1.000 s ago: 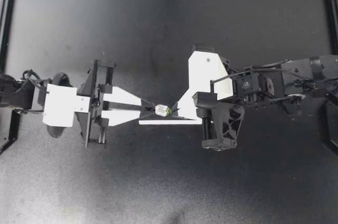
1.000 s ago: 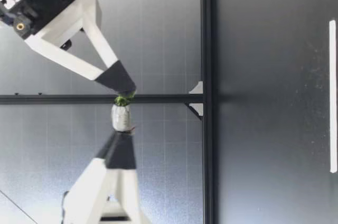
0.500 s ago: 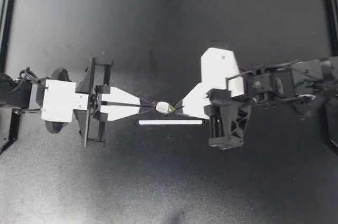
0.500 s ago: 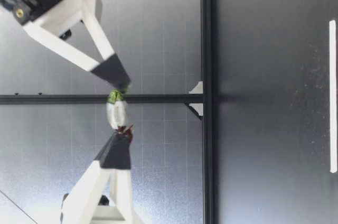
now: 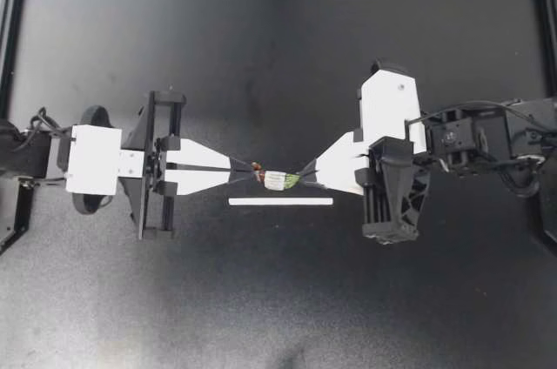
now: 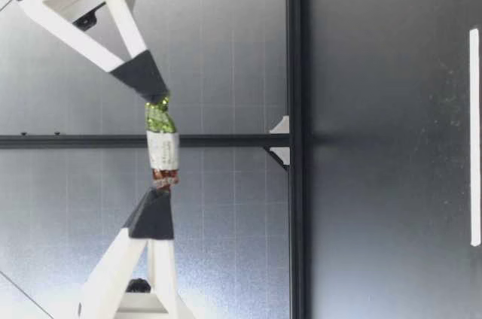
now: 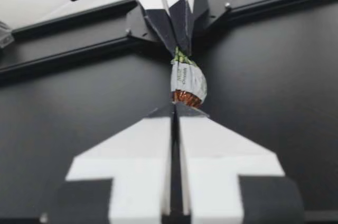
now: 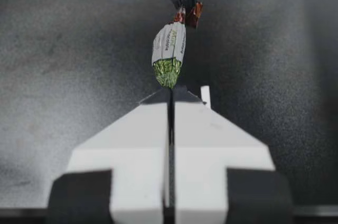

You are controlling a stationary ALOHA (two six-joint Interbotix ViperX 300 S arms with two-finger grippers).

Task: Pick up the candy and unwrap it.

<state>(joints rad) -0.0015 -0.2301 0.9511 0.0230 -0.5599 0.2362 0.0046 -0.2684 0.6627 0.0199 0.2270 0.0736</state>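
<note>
**Candy [image 5: 277, 180] held in the air between both claws, over the middle of the desk [image 5: 174, 38].**

The wrapper is white in the middle, with a green twisted end and a reddish-brown one. My left claw [image 5: 243, 176] is clamped tight on the reddish-brown end and my right claw [image 5: 305, 176] on the green end, so the candy lies in a line between the two tips. In the low view the candy [image 6: 162, 150] hangs well above the desk, touching only the claws. In the left wrist view it [image 7: 187, 81] sits just ahead of the left claw [image 7: 175, 109], with the right claw [image 7: 182, 44] beyond. A thin white strip [image 5: 280, 202] lies flat on the desk, parallel to the candy and slightly to one side.
</note>
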